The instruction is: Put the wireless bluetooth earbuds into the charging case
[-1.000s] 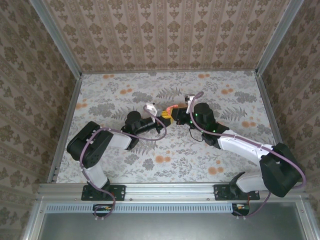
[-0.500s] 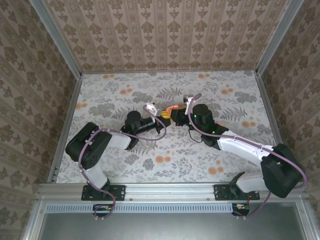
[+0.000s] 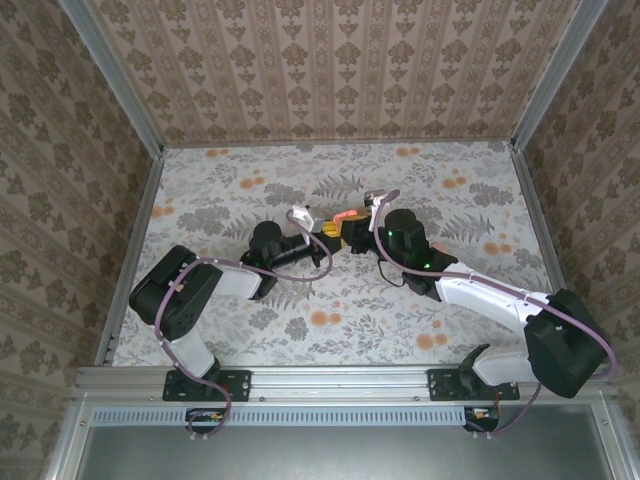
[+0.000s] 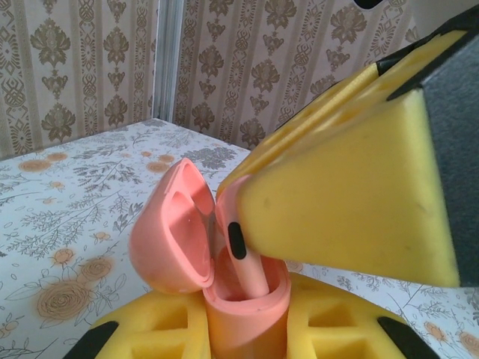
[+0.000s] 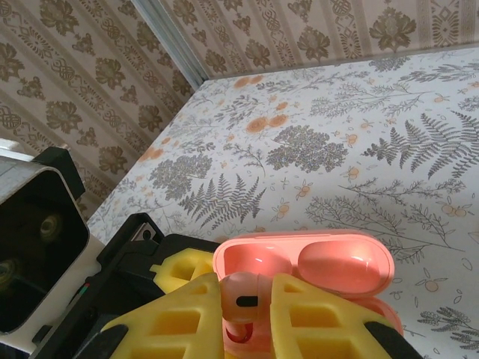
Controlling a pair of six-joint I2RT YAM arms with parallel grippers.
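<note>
Nearest the lens in the left wrist view, the charging case [image 4: 247,318] is seen clamped upright between the yellow foam pads [image 4: 150,329] of the left gripper [image 4: 247,340], so that one is clenched on the case for sure. The lid [image 4: 174,235] is flipped open and tilted back to the left. A salmon-pink earbud [image 4: 253,271] is poked stem-first into the case's open mouth. Its head is pinched by the right gripper [image 5: 243,318], whose big yellow finger [image 4: 352,202] is seen coming in from the upper right.

Same story from the right wrist view: the earbud is squeezed between the two yellow pads, and the open lid is seen just behind it with its hollow side showing. Whether the bud is fully seated can't be told.

In the top view, both grippers are found nose to nose around the middle of the table [image 3: 380,320], with a bit of pink barely made out between them. Further back, orange flower prints [image 5: 266,123] are scattered over the floral table surface, and patterned wallpaper [image 3: 340,70] is seen behind it all.
</note>
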